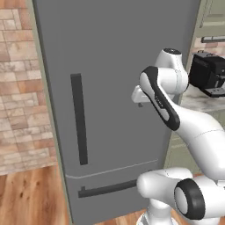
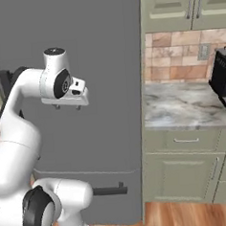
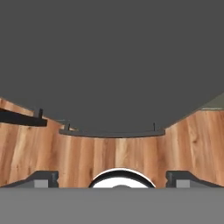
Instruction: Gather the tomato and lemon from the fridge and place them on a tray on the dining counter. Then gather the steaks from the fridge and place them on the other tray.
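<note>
- One closed door is what matters here: the fridge [image 1: 114, 88] fills the middle of the left base view, shut, so the tomato, lemon and steaks, if inside, are hidden behind it.
- Its vertical bar handle [image 1: 79, 118] sits left of centre in that view, with the drawer handle [image 1: 107, 189] along the bottom; the door handle is the likely thing to pull first.
- The gripper [image 2: 67, 106] hangs at centre left of the right base view, just in front of the door face, pointing down; the fingers [image 3: 43, 178] are spread wide with nothing between them, ready for a handle rather than carrying anything.
- In the hand view the wooden floor [image 3: 118, 153] shows below the grey door, which fits a downward-aimed hand.
- At the right, a marbled tabletop [image 2: 182, 109] carries a black appliance [image 2: 223, 77]; neither is needed yet.
</note>
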